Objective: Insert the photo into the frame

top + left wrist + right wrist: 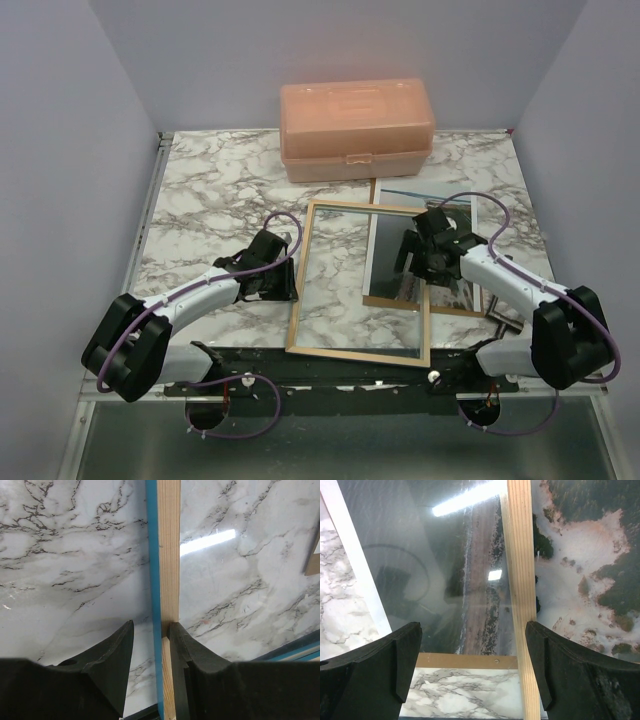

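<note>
Frame (356, 300) flat on the marble counter (210, 200), centre, towards the near edge, wood side up (blue along the outer face of its left rim). Photo (580, 555) picture-side up on a brown board (465, 661), left part under the frame's pane. Left gripper (151, 625): jaws astride the frame's left rim, one finger (200, 670) against the wood, sliver of counter beside the other; gripping or not, impossible to tell. Right gripper (474, 625): jaws released, spread wide over the frame's right rim and the photo. Peach plastic case (357, 115) at the far edge.
</note>
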Controlling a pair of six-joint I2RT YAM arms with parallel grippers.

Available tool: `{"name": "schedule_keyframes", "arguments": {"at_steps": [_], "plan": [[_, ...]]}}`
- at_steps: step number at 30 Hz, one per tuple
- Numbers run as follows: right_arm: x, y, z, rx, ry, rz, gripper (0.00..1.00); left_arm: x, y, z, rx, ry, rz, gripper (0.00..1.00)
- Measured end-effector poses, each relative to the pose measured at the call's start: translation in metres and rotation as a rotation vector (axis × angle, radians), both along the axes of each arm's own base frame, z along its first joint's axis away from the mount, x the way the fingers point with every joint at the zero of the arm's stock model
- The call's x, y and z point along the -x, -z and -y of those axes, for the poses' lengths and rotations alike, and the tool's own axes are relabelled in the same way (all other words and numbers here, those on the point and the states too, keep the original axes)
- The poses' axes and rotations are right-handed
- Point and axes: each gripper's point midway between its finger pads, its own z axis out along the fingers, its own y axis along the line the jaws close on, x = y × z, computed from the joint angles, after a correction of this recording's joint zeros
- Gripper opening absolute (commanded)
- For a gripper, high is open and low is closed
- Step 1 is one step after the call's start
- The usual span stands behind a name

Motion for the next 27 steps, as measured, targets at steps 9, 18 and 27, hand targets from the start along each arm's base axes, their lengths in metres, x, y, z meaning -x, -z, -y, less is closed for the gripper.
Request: {"name": "schedule_keyframes", "arguments": {"at_steps": [9,18,27], "plan": [[-0.003,0.002,-0.005,-0.02,-0.012,0.001,0.92,0.0,0.0,0.0,0.0,0.0,0.0,0.36],[-0.007,0.003,-0.012,-0.055,-0.042,0.007,0.92,0.0,0.0,0.0,0.0,0.0,0.0,0.36],[-0.009,0.007,-0.014,-0.081,-0.047,0.016,0.92,-0.001,0.0,-0.001,-0.003,0.0,0.003,0.36]]}}
